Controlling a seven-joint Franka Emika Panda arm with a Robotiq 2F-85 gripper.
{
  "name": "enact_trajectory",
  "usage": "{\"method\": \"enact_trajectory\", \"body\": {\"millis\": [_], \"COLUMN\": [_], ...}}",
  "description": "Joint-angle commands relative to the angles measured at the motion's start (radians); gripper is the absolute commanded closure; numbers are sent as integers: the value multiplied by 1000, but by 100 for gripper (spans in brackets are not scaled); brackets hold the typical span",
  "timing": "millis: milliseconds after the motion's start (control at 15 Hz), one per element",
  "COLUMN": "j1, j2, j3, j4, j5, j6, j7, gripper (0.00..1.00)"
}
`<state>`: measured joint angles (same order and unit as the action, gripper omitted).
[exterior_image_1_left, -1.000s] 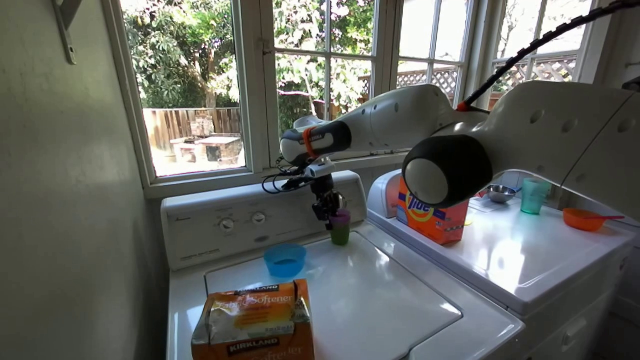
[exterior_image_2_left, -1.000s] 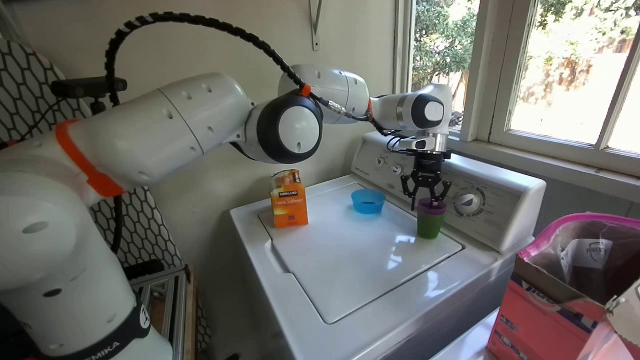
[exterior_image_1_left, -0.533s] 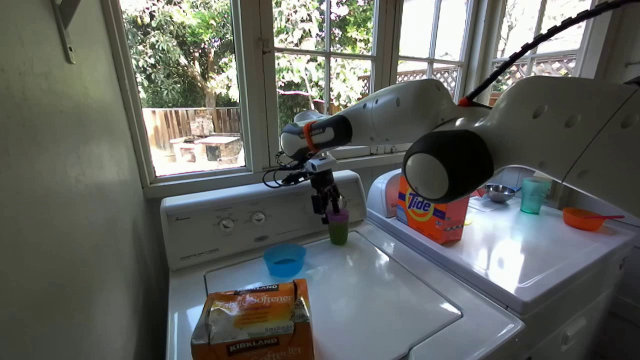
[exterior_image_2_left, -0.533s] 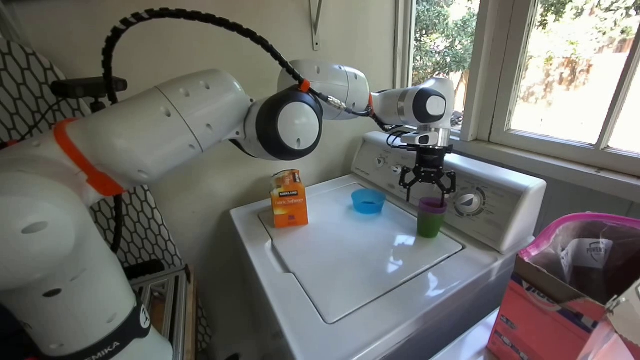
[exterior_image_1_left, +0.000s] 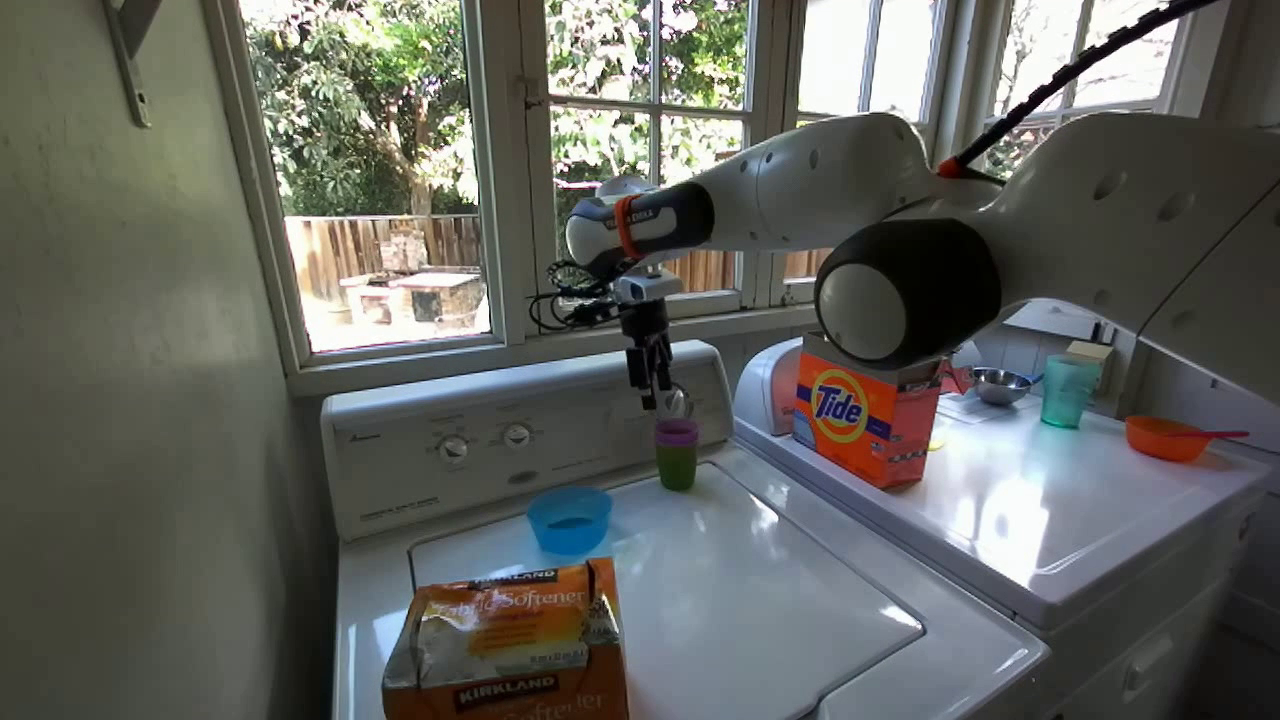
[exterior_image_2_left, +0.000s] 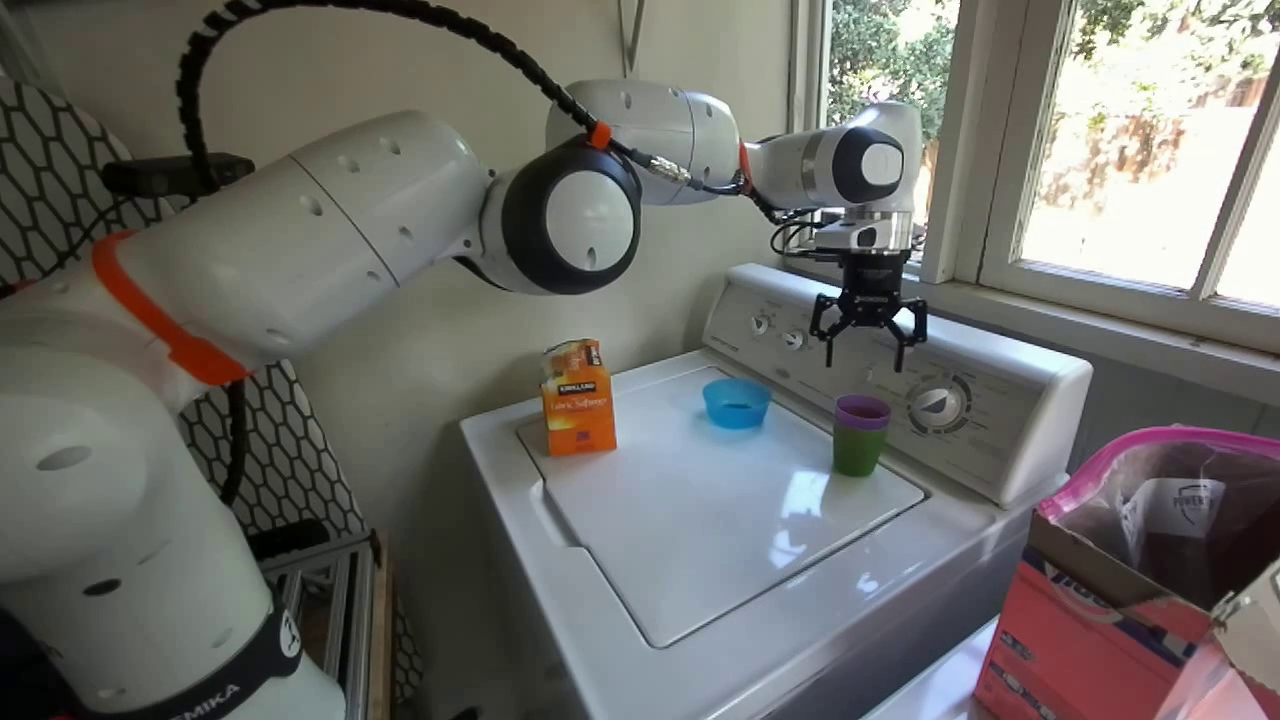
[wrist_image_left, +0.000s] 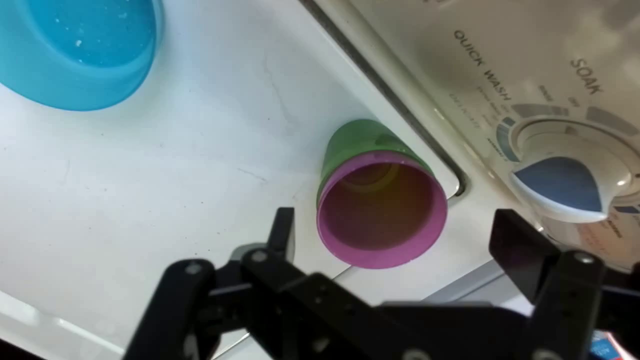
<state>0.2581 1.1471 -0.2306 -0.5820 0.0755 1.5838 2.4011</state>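
In both exterior views, the gripper (exterior_image_2_left: 864, 365) is above and apart from the purple cup (exterior_image_2_left: 862, 412), jaws released and spread wide. That cup is upright, nested in the green cup (exterior_image_2_left: 858, 453), on the white washer (exterior_image_2_left: 700, 530) near the control panel (exterior_image_1_left: 560, 440). The blue bowl (exterior_image_2_left: 737, 404) stands left of both cups; farther left stands the orange softener box (exterior_image_2_left: 580, 420).

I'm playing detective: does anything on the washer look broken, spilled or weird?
The orange softener box on the washer looks crumpled near its top, as if squashed. The stacked cups and blue bowl stand upright; I see no spill.
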Motion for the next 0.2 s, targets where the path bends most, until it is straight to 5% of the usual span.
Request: {"method": "enact_trajectory", "body": {"millis": [0,133], "j1": [-12,-8], "j2": [-67,-30], "j3": [14,1], "j4": [-74,-7], "j5": [24,4], "j6": [32,0], "j7": [-22,-10], "gripper": [0,0]}}
